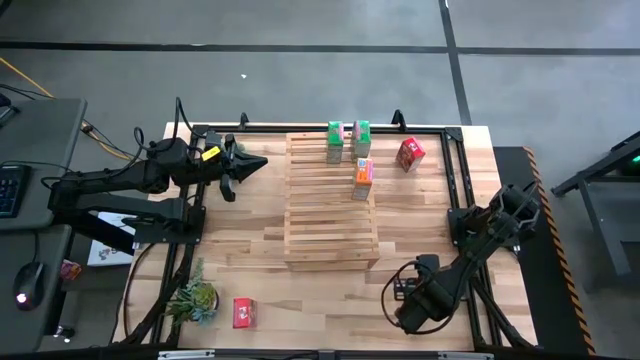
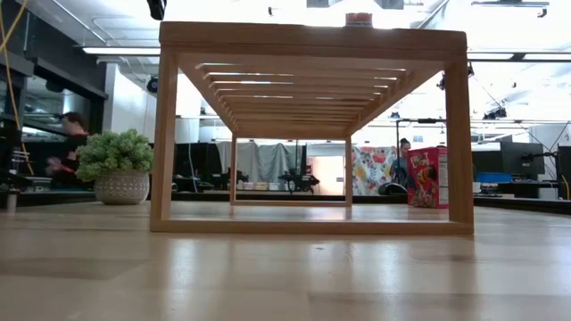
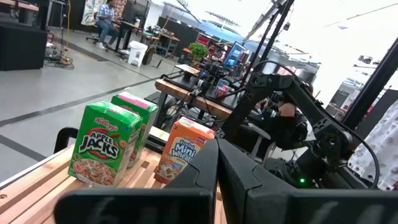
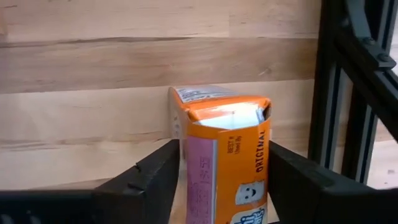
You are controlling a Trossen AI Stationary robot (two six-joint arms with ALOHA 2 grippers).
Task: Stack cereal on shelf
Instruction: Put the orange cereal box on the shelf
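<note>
Two green cereal boxes (image 1: 334, 141) (image 1: 361, 137) and an orange one (image 1: 363, 174) stand on the top slats of the wooden shelf (image 1: 330, 235); the left wrist view shows them as well (image 3: 104, 152) (image 3: 184, 152). One red box (image 1: 410, 153) stands on the table right of the shelf, another (image 1: 243, 312) by the near left corner. My right gripper (image 1: 405, 292) is low over the table's near right part, around a second orange box (image 4: 227, 155) that its arm hides in the high view. My left gripper (image 1: 248, 165) hovers shut, left of the shelf's far end. My right gripper (image 4: 224, 148) has the orange cereal box between its two fingers, one finger (image 4: 163, 168) on each wide side of the box (image 4: 261, 155). The box stands upright with its top closed. Its base is partly in the picture.
A small potted plant (image 1: 195, 298) stands at the near left corner beside the red box. A black metal frame (image 1: 455, 180) runs along the table's edges, close to the right gripper (image 4: 339, 93). Bare tabletop lies between the shelf and both arms.
</note>
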